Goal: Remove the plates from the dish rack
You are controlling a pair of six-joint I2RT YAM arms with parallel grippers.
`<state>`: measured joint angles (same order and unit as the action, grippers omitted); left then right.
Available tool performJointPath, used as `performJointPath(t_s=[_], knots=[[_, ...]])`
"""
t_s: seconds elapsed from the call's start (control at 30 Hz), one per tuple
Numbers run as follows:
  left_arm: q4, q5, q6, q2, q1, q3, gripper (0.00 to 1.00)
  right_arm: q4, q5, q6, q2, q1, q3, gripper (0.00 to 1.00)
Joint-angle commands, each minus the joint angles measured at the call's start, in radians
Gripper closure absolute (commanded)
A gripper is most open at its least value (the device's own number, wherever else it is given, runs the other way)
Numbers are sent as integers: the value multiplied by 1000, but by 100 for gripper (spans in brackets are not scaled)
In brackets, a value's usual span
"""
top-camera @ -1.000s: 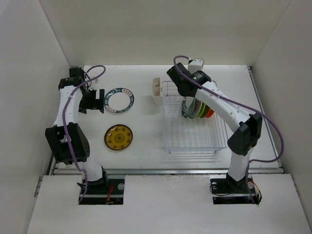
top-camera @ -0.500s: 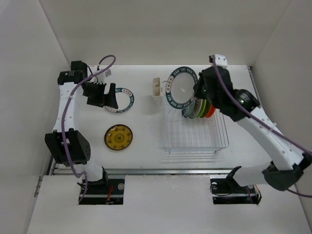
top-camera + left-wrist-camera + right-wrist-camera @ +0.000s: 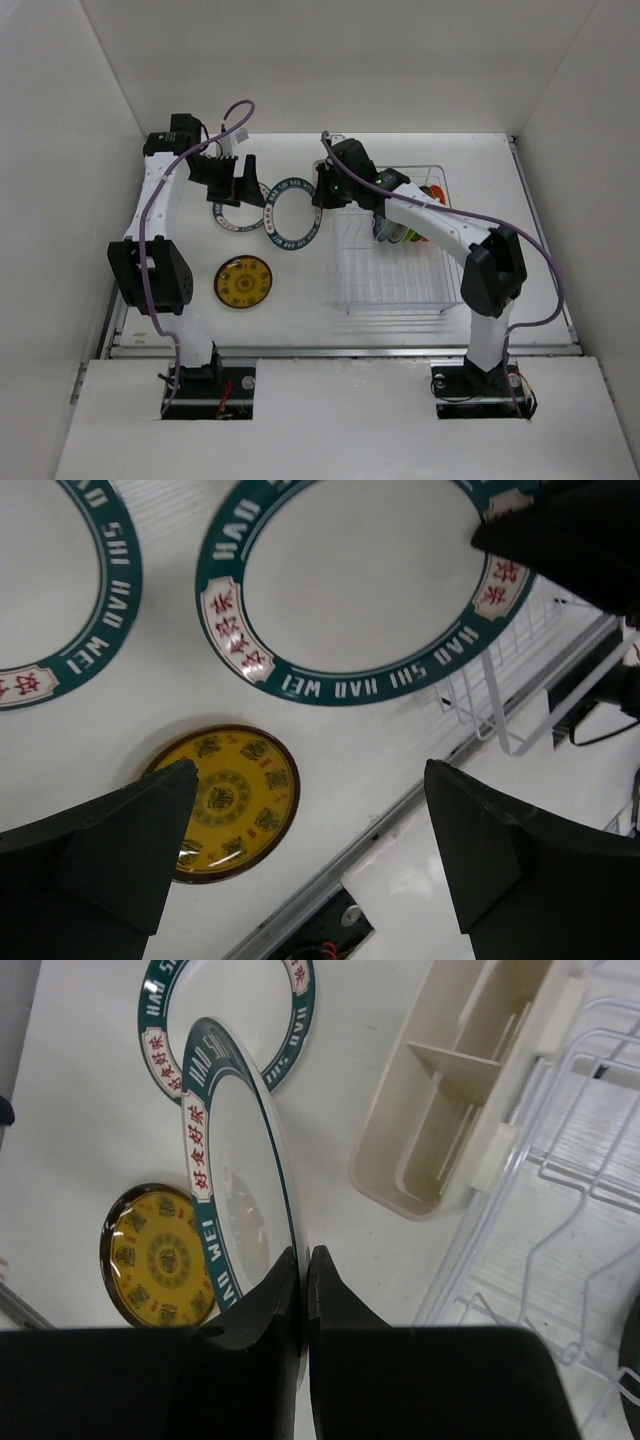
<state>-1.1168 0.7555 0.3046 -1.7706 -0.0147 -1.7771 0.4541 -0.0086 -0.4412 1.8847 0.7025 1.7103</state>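
My right gripper [image 3: 322,193] is shut on the rim of a white plate with a dark teal rim [image 3: 290,214] and holds it tilted above the table, left of the dish rack [image 3: 400,285]. In the right wrist view the plate [image 3: 235,1150] stands edge-on between the pinched jaws [image 3: 305,1270]. My left gripper [image 3: 240,182] is open and empty, just left of the held plate [image 3: 360,580]. A second teal-rimmed plate [image 3: 222,218] and a yellow patterned plate [image 3: 243,282] lie on the table. Several plates [image 3: 392,234] stand in the rack, partly hidden by my right arm.
The rack's cream plastic cup [image 3: 470,1090] sits on its left side, beside the held plate. The rack's wire corner [image 3: 500,705] shows in the left wrist view. White walls enclose the table on three sides.
My right gripper has lifted the teal-rimmed plate out of the rack and swung it left over the table. My left gripper has moved right toward it.
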Motion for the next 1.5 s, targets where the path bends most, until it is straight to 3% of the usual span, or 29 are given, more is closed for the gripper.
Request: performJointPath(t_s=[0.0,0.17,0.33,0.43,0.6,0.63,0.73,0.93,1.1,1.17,1.23,1.4,1.47], knots=[[97,-65,-67,-18,-2,-10,4,-210,-128,-1,-41,5,100,100],[175,-205,-148,-90,-11,-10,6,-229,-161,-21,30,-15,112,100],[150,-161,-157,-177,-21,-76,12,-264,-226,-53,105,-24,150,100],[150,-65,-157,-199,-30,-76,22,-295,-267,-76,125,-24,141,100],[109,59,-125,-231,-39,-76,63,-315,-293,-99,162,-34,150,100],[82,76,-116,-240,-39,-87,80,-331,-319,-99,162,-34,150,100],[14,132,-87,-274,-39,-116,100,-351,-320,-119,171,-34,150,100],[-15,183,-87,-274,-77,-116,100,-351,-320,-128,171,-43,150,100],[-69,369,-65,-256,-123,-116,100,-351,-376,-128,189,-43,159,100],[-110,380,18,-256,-113,-129,100,-373,-405,-148,209,-43,160,100],[-162,398,63,-256,-99,-139,87,-393,-442,-157,209,-43,160,100],[-195,424,93,-288,-79,-148,74,-416,-442,-175,209,-43,150,100],[-205,433,93,-299,-79,-157,62,-416,-455,-175,209,-43,150,100]])
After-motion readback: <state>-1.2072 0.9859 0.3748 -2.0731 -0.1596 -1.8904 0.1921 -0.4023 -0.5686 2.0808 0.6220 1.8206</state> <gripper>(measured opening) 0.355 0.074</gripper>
